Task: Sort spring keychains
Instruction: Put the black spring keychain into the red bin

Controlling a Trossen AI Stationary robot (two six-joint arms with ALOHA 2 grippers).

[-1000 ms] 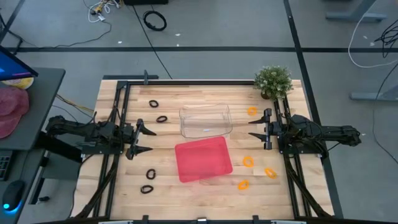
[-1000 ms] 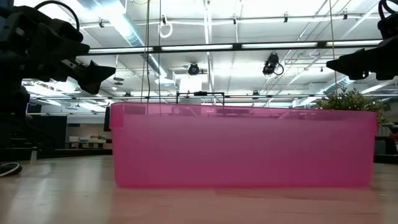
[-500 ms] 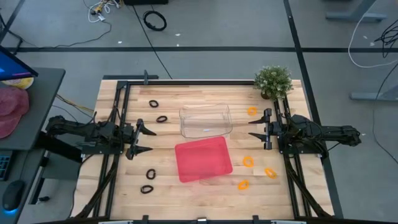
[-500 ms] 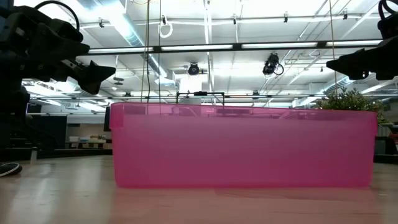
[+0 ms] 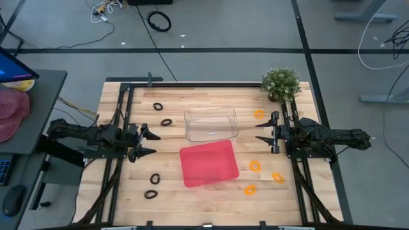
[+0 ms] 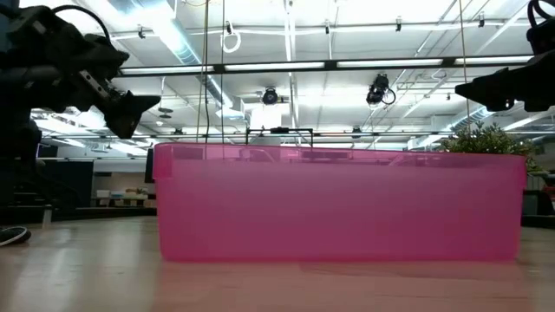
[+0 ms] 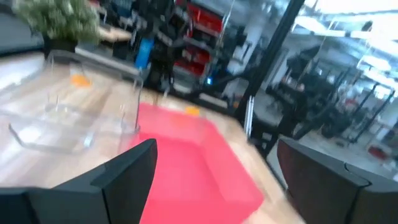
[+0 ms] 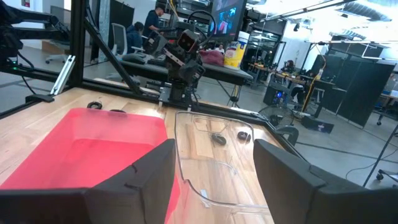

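A: Room to move? 
B: Left gripper [image 5: 148, 142] and right gripper [image 5: 265, 132] hovered at opposite table [image 5: 204, 198] edges, both spread apart, holding nothing. 
A: Containers? 
B: Red tray [image 5: 209, 163] and clear bin [image 5: 211, 123] mid-table, touching, nothing visible inside. Black spring keychains [image 5: 154, 179] lay left, orange spring keychains [image 5: 255, 166] right.

Robotics lab, ceiling trusses [image 6: 347, 65], monitors [image 8: 227, 15], workbenches [image 8: 155, 62]

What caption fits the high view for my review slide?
Both open grippers, left and right, flank an empty clear bin and red tray; black keychains lie left, orange keychains right.
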